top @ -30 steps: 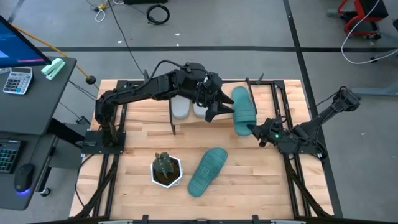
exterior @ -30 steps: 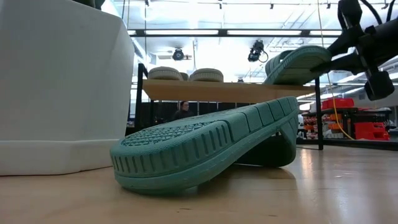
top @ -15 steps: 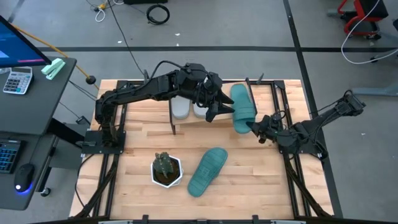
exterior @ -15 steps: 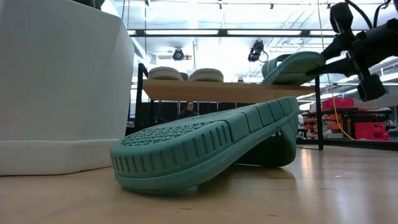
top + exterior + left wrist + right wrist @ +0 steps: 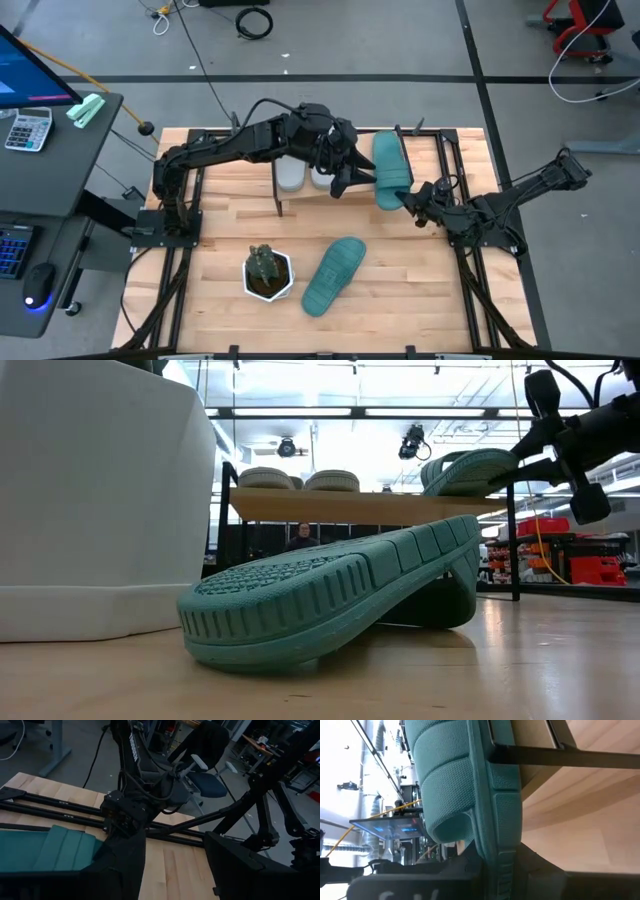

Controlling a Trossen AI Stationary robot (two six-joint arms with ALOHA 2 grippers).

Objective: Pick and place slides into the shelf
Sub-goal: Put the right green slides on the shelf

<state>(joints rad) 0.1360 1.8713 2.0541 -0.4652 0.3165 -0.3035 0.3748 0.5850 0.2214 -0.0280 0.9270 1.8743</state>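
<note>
— Two arms reach toward the shelf from opposite sides. How does the left one sit?

— It stretches across the table from its base at the left edge, elbow raised, with the left gripper angled down over the shelf's middle, just beside the teal slide on the shelf. Its fingers stand roughly half apart and hold nothing that shows.

— And the right arm?

— Folded low, its forearm running in from the right edge. The right gripper is pinched nearly closed on the near end of that teal slide; the right wrist view shows the sole's rim between the dark fingers.

— Where does that slide lie?

— On the shelf's right end, crosswise, its gripped end overhanging the board's front edge. In the low view it looks slightly tilted.

— The others?

— The two light grey slides sit side by side on the shelf's left part. A second teal slide lies on the table, near the potted plant.
</note>
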